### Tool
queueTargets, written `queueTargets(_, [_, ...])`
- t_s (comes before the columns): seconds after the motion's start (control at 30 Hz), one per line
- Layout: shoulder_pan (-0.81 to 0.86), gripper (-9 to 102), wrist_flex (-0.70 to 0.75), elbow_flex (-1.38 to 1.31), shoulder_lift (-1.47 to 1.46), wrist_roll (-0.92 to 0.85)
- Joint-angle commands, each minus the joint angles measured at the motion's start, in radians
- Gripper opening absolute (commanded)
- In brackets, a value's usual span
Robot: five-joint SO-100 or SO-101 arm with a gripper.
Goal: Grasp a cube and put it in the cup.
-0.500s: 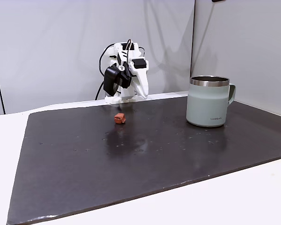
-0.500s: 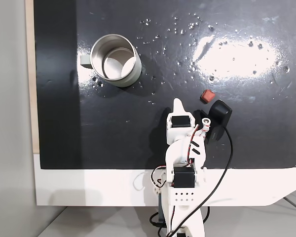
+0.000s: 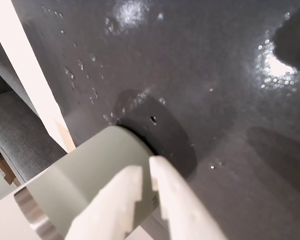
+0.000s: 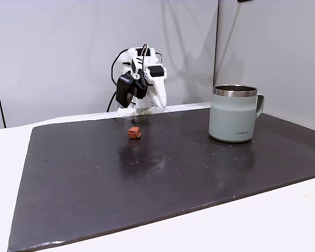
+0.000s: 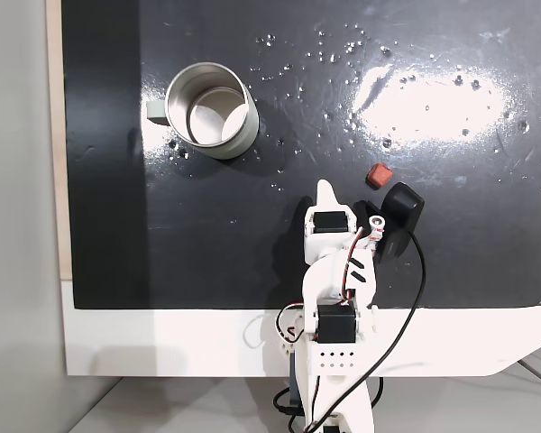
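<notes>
Cube (image 4: 134,132) first: you see it as a small reddish-brown block lying on the dark mat (image 4: 147,178), left of centre in a fixed view from the front, free of the arm. The arm (image 4: 142,84) sits folded up at the mat's far edge, just behind the cube and a little to its right, with the gripper (image 4: 161,106) pointing down. Farther right, well apart from both, the cup (image 4: 236,113) stands upright on the mat, steel rim up and handle on its right side.

In a fixed view from above, you find the cup (image 5: 211,110) at upper left, open mouth facing the camera and its handle on the left. Right of it, lower down, the gripper (image 5: 324,189) points up the mat, and the cube (image 5: 376,174) lies just beside it on the right, not touching.

In the wrist view, the cup (image 3: 90,175) fills the lower left, lying sideways in the picture, and the white fingers (image 3: 115,205) rise from the bottom edge in front of it. The gripper (image 3: 147,167) looks nearly pressed together, with only a thin slit between the tips and nothing pinched, though the close angle leaves you a little unsure.
</notes>
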Motion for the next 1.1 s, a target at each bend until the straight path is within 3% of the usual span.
queueTargets(0.0, [0.008, 0, -0.005, -0.008, 0.015, -0.002])
queueTargets(0.3, [0.035, 0, -0.026, -0.135, 0.003, -0.063])
queueTargets(0.53, [0.066, 0, -0.008, -0.4, -0.304, -0.052])
queueTargets(1.07, [0.215, 0, 0.391, -1.069, -0.879, -0.009])
